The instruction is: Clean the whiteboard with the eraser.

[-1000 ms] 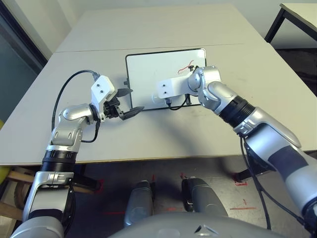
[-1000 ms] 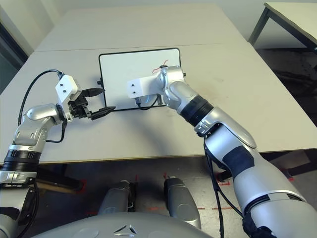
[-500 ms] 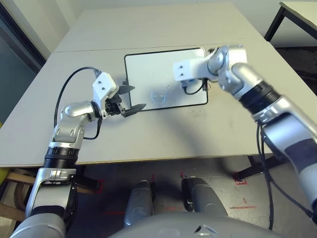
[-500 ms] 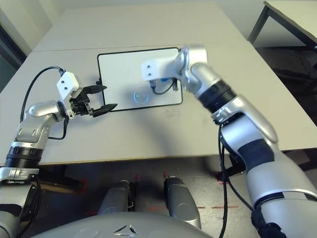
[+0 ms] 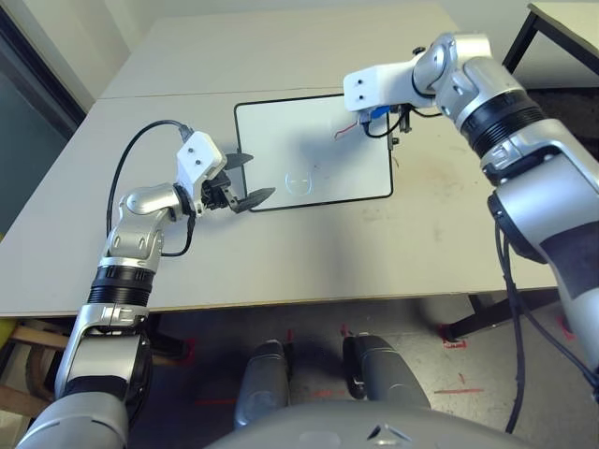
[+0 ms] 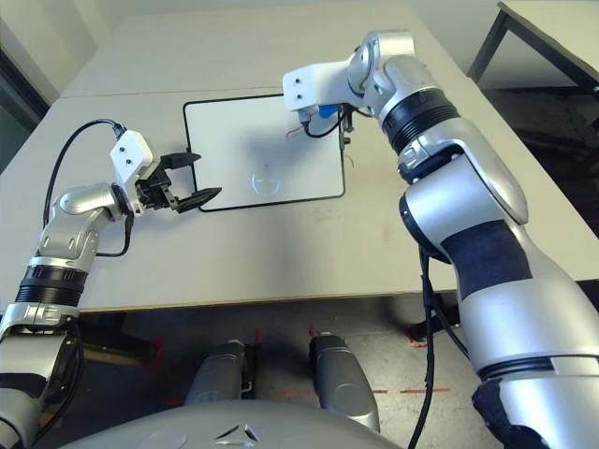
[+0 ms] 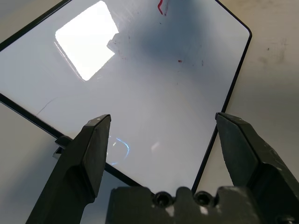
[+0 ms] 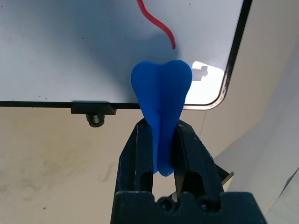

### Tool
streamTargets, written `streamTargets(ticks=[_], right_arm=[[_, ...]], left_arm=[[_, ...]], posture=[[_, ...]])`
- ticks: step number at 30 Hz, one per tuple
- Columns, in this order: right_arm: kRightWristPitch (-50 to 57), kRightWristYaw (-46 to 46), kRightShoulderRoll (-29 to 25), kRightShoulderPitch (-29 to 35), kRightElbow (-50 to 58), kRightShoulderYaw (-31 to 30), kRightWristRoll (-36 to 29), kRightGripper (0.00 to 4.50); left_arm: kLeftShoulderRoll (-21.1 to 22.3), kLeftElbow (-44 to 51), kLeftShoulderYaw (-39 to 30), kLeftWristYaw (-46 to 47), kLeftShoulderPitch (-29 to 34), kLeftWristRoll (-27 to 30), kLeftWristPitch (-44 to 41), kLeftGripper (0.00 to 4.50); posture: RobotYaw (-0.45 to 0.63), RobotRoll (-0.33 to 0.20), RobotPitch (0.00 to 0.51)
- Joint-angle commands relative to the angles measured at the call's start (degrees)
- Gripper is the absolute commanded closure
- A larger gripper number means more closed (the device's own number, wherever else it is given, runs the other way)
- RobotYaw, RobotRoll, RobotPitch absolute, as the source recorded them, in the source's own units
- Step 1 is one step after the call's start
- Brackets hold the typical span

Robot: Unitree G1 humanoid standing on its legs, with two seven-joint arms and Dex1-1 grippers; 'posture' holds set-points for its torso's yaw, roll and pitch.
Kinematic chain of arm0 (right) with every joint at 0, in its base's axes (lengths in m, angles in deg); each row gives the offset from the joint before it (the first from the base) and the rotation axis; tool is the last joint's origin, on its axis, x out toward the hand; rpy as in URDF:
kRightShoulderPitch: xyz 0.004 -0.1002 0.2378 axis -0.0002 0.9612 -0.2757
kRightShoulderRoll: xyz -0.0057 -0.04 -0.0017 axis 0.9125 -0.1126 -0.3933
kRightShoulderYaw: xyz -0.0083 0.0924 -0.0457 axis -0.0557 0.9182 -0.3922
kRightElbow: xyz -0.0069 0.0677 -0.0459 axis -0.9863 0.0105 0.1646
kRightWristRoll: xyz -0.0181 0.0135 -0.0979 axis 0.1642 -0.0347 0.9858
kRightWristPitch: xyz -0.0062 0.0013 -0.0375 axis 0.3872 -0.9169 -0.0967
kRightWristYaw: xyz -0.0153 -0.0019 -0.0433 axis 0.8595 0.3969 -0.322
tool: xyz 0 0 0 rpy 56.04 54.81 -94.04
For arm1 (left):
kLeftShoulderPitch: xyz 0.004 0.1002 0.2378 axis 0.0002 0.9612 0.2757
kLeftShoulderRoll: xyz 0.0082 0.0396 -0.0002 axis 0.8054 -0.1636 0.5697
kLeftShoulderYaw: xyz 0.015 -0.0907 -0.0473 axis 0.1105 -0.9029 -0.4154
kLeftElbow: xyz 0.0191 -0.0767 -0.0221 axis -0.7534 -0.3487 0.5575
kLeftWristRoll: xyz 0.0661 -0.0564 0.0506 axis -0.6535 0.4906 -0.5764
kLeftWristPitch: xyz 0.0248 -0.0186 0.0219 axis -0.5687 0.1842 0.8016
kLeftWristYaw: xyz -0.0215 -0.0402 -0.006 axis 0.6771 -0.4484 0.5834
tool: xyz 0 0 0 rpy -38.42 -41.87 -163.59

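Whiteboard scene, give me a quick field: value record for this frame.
surface: table
whiteboard: flat on the table, black frame
marks: red scribble near the far right corner
eraser: blue, clamped in the right gripper, raised over the board's right edge
left gripper: open, at the board's left edge, holding nothing
task state: red mark still on the board

A plain lab or office-like test room. A large pale beige rectangular table stands on a dark floor marked with short strips of red tape. A second light table with black metal legs stands nearby beside bare walls.
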Motion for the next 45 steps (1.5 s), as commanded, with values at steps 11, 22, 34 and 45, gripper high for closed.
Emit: streamTargets(ticks=[11, 22, 34, 45], right_arm=[[0.63, 8.43, 2.99, -2.51, -6.53, 2.19, -0.58, 4.11], [0.87, 11.3, 3.48, -1.7, -7.47, 1.98, -0.09, 4.11], [0.25, 10.78, 6.63, 0.27, -7.18, 1.42, 0.01, 4.11], [-0.54, 9.25, 9.61, 1.62, -6.33, -0.04, 0.83, 4.11]], left_arm=[[1.15, 1.11, -0.75, 0.84, 2.44, -0.67, 0.61, 0.0], [1.21, 2.47, -0.91, 1.33, 3.18, -0.45, -0.07, 0.0], [1.27, 4.55, -0.92, 1.75, 3.45, -0.02, -1.48, 0.0], [1.13, 7.29, -1.07, 2.36, 4.29, 0.29, -3.33, 0.0]], posture=[[-0.05, 0.0, 0.064], [-0.04, 0.0, 0.067], [-0.03, 0.0, 0.073], [-0.03, 0.0, 0.075]])
